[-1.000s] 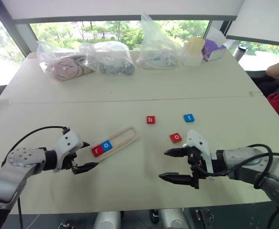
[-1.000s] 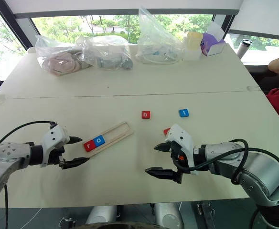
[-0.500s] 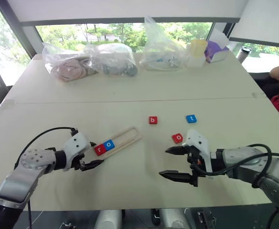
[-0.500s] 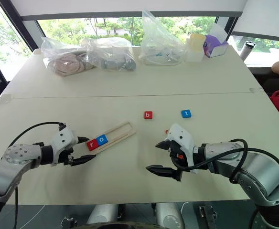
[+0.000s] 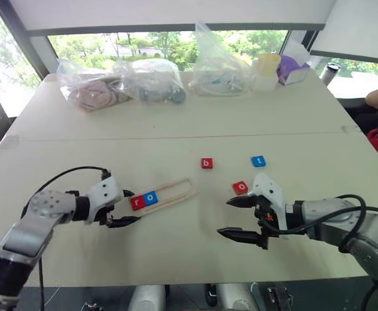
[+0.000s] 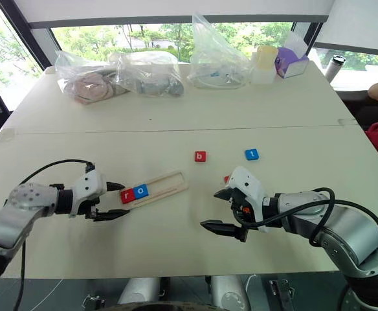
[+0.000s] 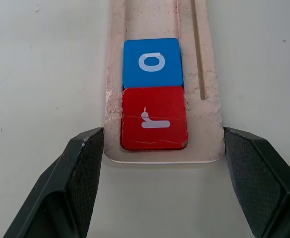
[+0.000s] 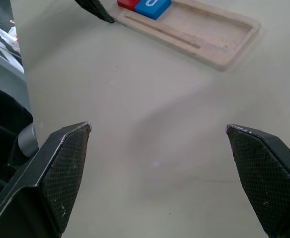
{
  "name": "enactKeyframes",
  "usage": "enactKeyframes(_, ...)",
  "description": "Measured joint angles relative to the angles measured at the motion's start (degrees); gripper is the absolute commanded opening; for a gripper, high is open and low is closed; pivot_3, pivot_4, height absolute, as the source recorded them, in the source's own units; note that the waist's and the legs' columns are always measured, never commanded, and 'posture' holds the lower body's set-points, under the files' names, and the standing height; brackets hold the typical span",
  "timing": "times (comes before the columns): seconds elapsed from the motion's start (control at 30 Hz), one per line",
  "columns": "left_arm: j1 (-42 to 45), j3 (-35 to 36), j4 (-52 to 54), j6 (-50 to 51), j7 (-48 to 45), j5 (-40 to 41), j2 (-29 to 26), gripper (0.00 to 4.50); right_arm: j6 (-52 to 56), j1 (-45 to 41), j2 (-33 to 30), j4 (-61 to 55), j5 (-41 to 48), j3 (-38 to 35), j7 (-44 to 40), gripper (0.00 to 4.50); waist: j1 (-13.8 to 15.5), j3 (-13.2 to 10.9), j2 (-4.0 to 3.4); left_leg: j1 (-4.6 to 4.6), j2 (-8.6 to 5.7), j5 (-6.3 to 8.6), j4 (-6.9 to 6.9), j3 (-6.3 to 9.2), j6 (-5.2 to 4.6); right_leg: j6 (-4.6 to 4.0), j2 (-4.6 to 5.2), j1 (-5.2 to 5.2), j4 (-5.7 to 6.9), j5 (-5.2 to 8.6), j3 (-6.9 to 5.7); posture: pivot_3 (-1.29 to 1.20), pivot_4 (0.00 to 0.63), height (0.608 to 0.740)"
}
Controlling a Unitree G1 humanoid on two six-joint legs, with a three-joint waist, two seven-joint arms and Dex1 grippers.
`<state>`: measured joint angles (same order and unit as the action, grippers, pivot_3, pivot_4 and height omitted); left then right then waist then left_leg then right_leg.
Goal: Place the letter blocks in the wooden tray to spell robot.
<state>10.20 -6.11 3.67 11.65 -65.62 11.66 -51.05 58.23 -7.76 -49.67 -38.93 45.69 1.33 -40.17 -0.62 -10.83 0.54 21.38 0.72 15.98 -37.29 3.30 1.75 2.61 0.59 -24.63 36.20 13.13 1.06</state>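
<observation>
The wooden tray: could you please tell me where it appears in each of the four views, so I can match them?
Left eye view: the wooden tray lies left of centre, slanting.
Right eye view: left of centre, same slant.
Left wrist view: running away from the camera, its filled end nearest.
Right wrist view: in the distance, lying slantwise.
Shared landmark: the red r block and blue o block, side by side at one end.

Red r tile [image 7: 154,118], blue o tile [image 7: 152,63], pale wooden tray [image 7: 207,104]

Pale table [image 5: 176,253] carries wooden tray [image 5: 176,192], 3 loose tiles, bags.
</observation>
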Motion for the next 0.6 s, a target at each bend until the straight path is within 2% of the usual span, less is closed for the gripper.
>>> enactKeyframes(0.13,10.1,-3.8,-10.9,-6.3,-7.3,-1.8,0.7,3.13,-0.7,1.7,-0.1,0.8,-0.9,-0.5,0.1,4.5,0.0,0.0,0.07,0.03,-0.02,0.0,0.02,-0.01,0.0,0.01,-0.02,-0.02,0.01,-0.01,0.0,0.0,0.15,0.74)
enactKeyframes(0.23,18.5,-7.1,-20.0,-12.3,-11.8,-4.5,4.1,3.13,-1.0,2.9,0.4,0.8,-1.2,-1.4,1.3,4.5,0.0,0.0,0.11,0.07,-0.06,0.0,0.03,0.0,-0.01,0.05,-0.03,-0.02,0.0,-0.04,0.01,0.0,0.15,0.74)
enactKeyframes(0.4,24.5,-9.9,-29.1,-18.2,-15.7,-6.7,8.4,3.13,-1.0,4.8,1.6,0.0,-1.3,-2.0,3.5,4.5,-0.3,-0.1,0.16,0.05,-0.05,0.07,0.03,-0.03,-0.13,0.26,-0.06,-0.03,0.01,-0.15,0.07,0.0,0.15,0.74)
enactKeyframes(0.47,25.3,-10.2,-30.5,-18.9,-16.7,-7.2,8.6,4.19,-1.0,4.9,2.2,-0.7,-1.2,-2.0,4.4,4.5,-0.3,-0.1,0.16,0.03,-0.04,0.07,0.05,-0.01,-0.14,0.26,-0.08,-0.03,0.03,-0.15,0.07,0.0,0.15,0.74)
enactKeyframes(0.5,25.4,-10.2,-30.6,-19.0,-16.8,-7.3,8.6,4.47,-1.0,4.9,2.4,-0.9,-1.2,-2.0,4.7,4.5,-0.3,-0.1,0.16,0.02,-0.02,0.07,0.04,0.0,-0.14,0.26,-0.09,-0.03,0.03,-0.15,0.07,0.0,0.15,0.74)
enactKeyframes(0.6,25.2,-10.1,-30.2,-18.2,-17.5,-7.2,8.6,4.47,-0.8,4.9,2.6,-1.0,-1.2,-2.0,5.7,4.5,-0.3,-0.1,0.15,0.01,-0.01,0.07,0.02,-0.01,-0.14,0.24,-0.09,-0.02,0.04,-0.14,0.07,0.0,0.15,0.74)
